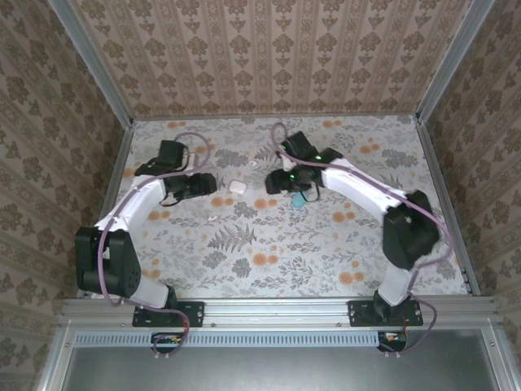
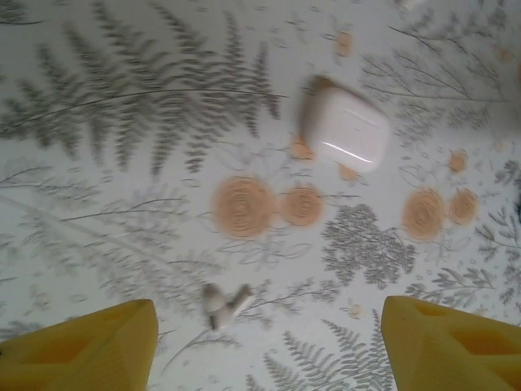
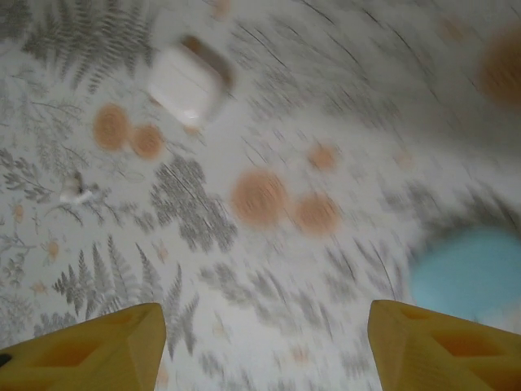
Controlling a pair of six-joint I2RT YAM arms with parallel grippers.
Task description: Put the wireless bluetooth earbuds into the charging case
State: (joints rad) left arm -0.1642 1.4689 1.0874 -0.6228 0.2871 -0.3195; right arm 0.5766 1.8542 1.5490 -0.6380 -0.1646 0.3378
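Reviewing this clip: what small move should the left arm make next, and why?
Probably lower the left gripper toward the nearer white earbud, shifting slightly sideways to centre it. The gripper is open, and one bud lies loose within its gap but off centre, apart from the white case.

The top camera sits high above and behind the arm bases, looking down on the whole worktop from far off. The left wrist camera hangs close over the worktop, facing down past the left hand. The right wrist camera does likewise past the right hand, and its picture is blurred. All three views share the white case; both wrist views share one white earbud.
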